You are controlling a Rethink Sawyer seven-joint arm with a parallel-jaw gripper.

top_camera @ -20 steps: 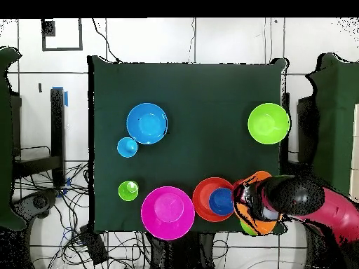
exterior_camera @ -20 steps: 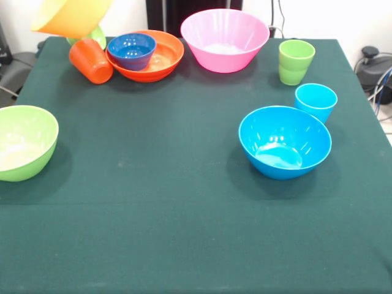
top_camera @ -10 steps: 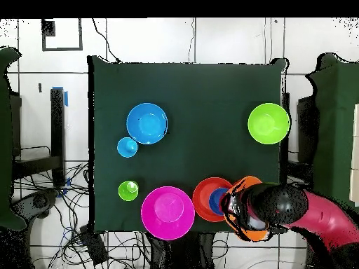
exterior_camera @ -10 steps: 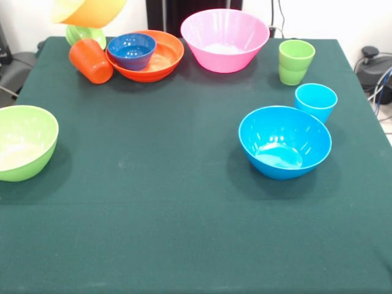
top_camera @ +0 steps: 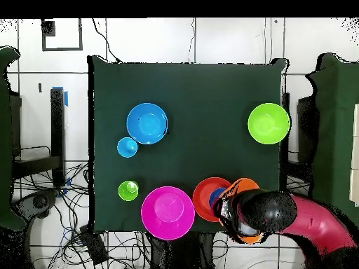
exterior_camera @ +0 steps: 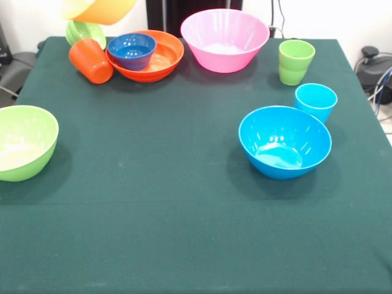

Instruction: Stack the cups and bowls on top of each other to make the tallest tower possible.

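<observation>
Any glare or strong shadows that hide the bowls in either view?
Front view: soft white glare inside the blue bowl and pink bowl, faint shadows beneath them, nothing hidden. Overhead view: even light, but the arm covers part of the orange bowl.

Arm (top_camera: 308,225) is being seen only from overhead: a rounded, bulky black head section is being shown, joined to a glossy red link behind it.
</observation>
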